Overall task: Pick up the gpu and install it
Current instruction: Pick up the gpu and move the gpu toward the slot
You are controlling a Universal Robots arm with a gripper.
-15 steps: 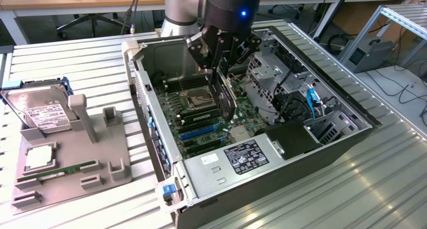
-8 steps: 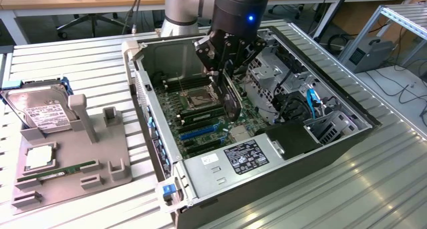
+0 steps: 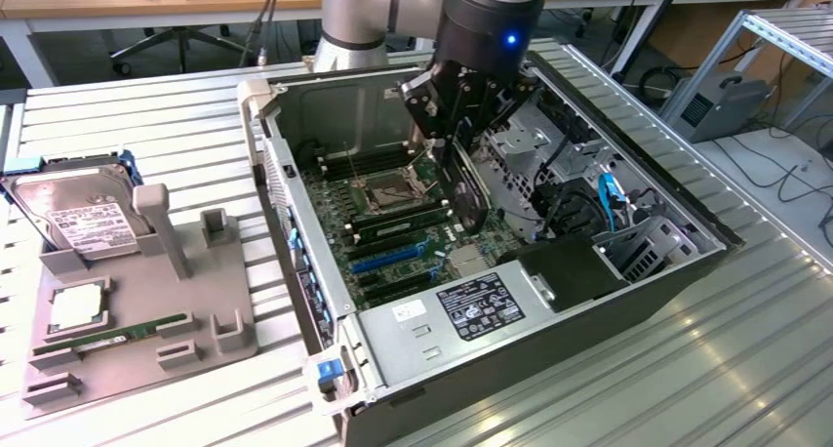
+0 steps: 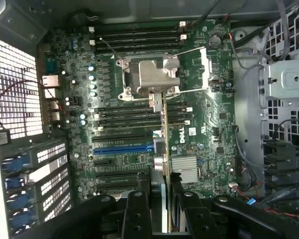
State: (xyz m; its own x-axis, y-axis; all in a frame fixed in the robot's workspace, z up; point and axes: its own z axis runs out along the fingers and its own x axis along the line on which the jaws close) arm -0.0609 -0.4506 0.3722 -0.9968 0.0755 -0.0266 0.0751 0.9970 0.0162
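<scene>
Ribbed aluminium slats form the worktop (image 3: 156, 115), and on it lies an open computer case (image 3: 573, 359), side panel off, interior facing up. Over its middle reaches the robot arm (image 3: 489, 18). The green motherboard (image 3: 390, 242) (image 4: 209, 114) covers the case floor, with a metal-framed processor socket (image 4: 152, 74) and a blue slot (image 4: 122, 148) among black ones. At the exterior view's left sits a grey holder tray (image 3: 117, 359) carrying a hard drive (image 3: 81, 223) and a narrow RAM stick (image 3: 124, 335). The end effector (image 3: 454, 125) (image 4: 164, 211) is clenched on the gpu (image 3: 471, 198) (image 4: 165, 129), fingers on either face. The card stands on edge inside the case above the motherboard, its long axis running level beneath the fingers. From the wrist it shows as a thin green edge. Whether its lower edge touches the board I cannot tell.
</scene>
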